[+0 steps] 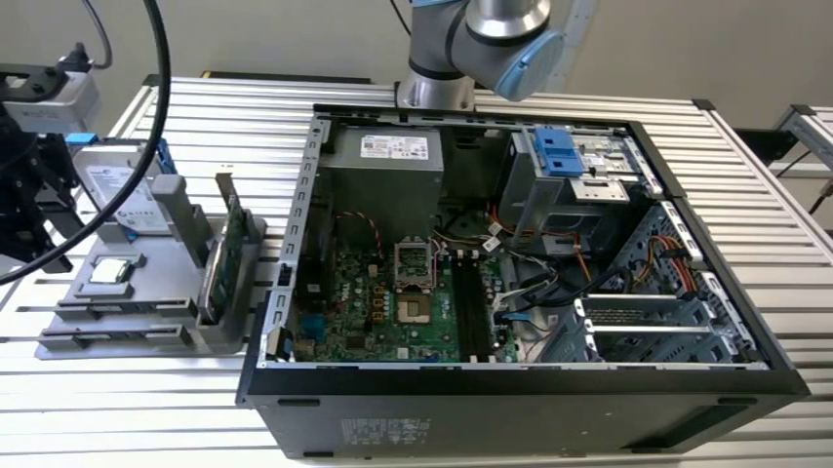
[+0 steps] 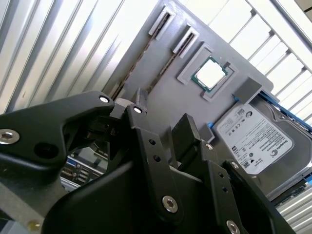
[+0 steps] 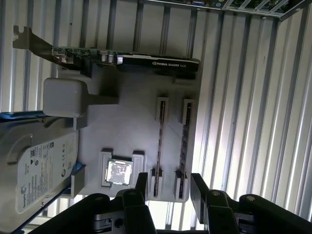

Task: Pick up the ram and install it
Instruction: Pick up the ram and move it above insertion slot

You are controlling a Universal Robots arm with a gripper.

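Observation:
The ram [image 3: 185,141] shows edge-on as a thin dark strip. It stands in the slot of the grey holder plate [image 3: 136,122] that lies farther from the processor chip. My gripper [image 3: 169,187] hovers above one end of the plate's two slots. It is open, with one finger [image 3: 141,184] on each side of the slot ends and nothing held. In the second wrist view the gripper [image 2: 163,111] hangs over the same plate. In the exterior view the black wrist assembly [image 1: 26,195] sits at the far left over the holder, apart from the open computer case [image 1: 280,322].
On the holder plate also sit a silver hard drive [image 3: 36,165], a processor chip [image 3: 119,173] and a green graphics card [image 3: 126,61] standing on edge. Inside the case lies the green motherboard [image 1: 377,312] with black memory slots [image 1: 471,302], cables and drive bays. Cables hang at the exterior view's left.

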